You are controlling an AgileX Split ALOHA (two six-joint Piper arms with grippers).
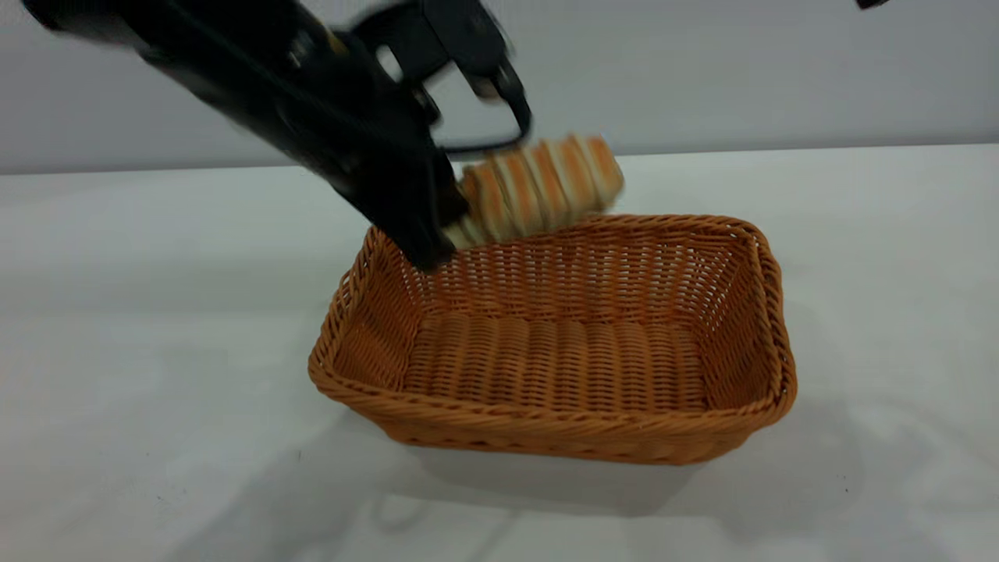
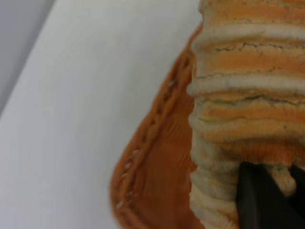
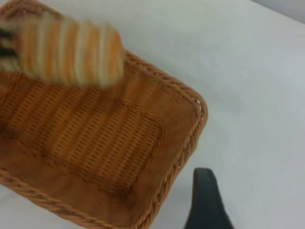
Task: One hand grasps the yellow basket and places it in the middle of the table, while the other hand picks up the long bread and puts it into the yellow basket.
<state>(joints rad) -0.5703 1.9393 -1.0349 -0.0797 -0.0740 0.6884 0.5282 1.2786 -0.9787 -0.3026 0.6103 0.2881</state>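
Note:
The yellow basket stands on the white table, near the middle, and is empty. My left gripper is shut on one end of the long bread and holds it tilted in the air over the basket's far left rim. In the left wrist view the bread fills the right side, with a dark finger pressed on it and the basket's rim below. The right wrist view shows the basket, the bread and one bare finger beside the basket's corner, over bare table.
My right arm shows only as a dark tip at the exterior view's top right edge. White table surface lies on all sides of the basket. A grey wall runs behind the table.

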